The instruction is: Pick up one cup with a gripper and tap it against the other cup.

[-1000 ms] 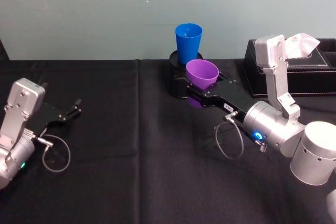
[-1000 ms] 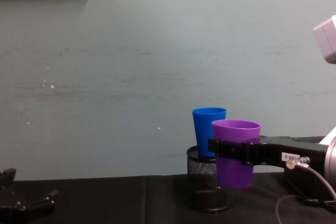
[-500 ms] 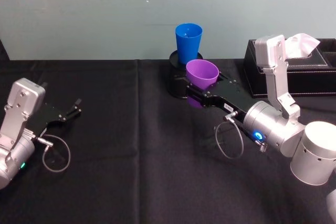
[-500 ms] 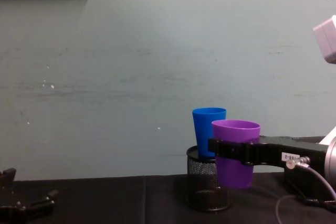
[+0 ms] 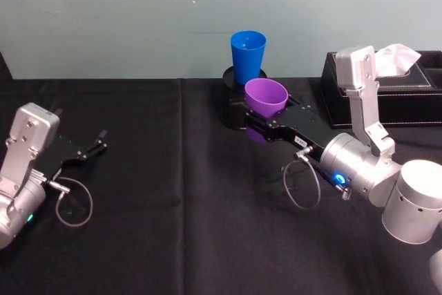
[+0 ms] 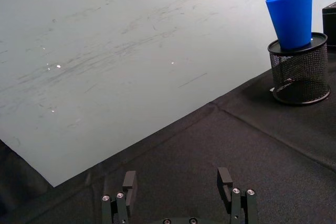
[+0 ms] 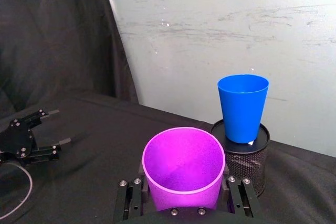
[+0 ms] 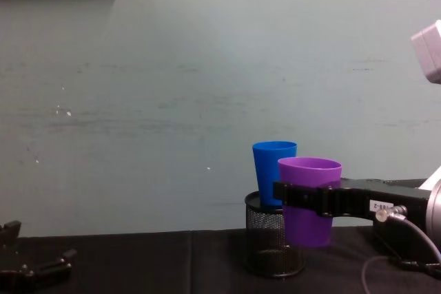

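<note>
Right claw (image 5: 257, 118) is clamping the purple cup (image 5: 266, 96) around its body below the rim, holding it upright and off the counter (image 5: 173, 205), centre of the head view. That is leaving the cup's wall above the claw exposed for the tap.

Blue cup (image 5: 248, 56) is sitting upright at the top of the black mesh pen holder (image 8: 270, 249), so it is riding higher than the purple one; can't tell if it's sunk in or perched on top. Judging it light and tippy, so the tap is wanting a soft touch.

The cups are near each other but not touching; the right wrist view is showing a gap. Black tissue box (image 5: 387, 94) is crowding the right side, while the lower left is lying open. Left claw (image 5: 93, 148) is idling wide and holding nothing at the left edge, well apart
</note>
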Action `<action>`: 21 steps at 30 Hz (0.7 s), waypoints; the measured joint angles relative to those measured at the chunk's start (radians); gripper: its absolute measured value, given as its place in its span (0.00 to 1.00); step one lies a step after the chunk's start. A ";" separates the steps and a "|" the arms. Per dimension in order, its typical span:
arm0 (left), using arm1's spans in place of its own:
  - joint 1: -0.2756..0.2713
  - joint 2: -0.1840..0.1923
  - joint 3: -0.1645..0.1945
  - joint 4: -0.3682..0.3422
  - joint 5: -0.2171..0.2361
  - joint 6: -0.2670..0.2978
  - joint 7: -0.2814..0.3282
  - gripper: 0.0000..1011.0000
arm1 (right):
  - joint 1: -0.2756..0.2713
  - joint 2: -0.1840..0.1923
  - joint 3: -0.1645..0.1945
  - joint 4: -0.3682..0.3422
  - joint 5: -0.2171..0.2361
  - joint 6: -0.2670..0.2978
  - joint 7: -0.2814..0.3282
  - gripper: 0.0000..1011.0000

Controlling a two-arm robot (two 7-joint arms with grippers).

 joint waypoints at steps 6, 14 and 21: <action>0.000 0.000 0.000 0.000 0.000 0.000 0.000 0.99 | 0.000 0.000 0.000 0.000 0.000 0.000 0.000 0.72; 0.000 0.000 0.000 0.000 0.000 0.000 0.000 0.99 | 0.000 0.000 0.000 0.000 0.000 0.000 0.000 0.72; 0.000 0.000 0.000 0.000 0.000 0.000 0.000 0.99 | 0.000 0.000 0.000 0.000 0.000 0.000 0.000 0.72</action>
